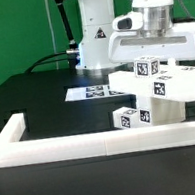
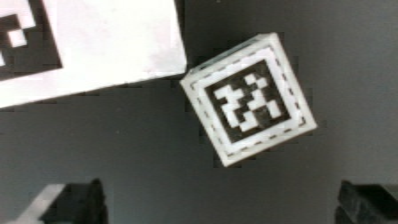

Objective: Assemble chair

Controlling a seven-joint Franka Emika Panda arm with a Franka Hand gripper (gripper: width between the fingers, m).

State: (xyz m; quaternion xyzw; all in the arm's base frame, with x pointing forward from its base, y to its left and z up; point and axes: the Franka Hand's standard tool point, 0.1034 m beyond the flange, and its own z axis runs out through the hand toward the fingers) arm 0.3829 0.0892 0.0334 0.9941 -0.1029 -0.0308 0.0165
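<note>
White border frame [image 1: 92, 140] — black table [image 1: 35, 100], marker board [image 1: 89, 91]

The tabletop [image 1: 31, 105] is black and matte. On it lies a long white border frame [image 1: 102, 138] running along the near edge, with a short arm turning toward the far side at the exterior view's left. Farther back lies the marker board [image 1: 87, 91] — flat, thin, white. White tagged chair pieces [image 1: 157, 102] rest at the right — stacked closely together.
</note>
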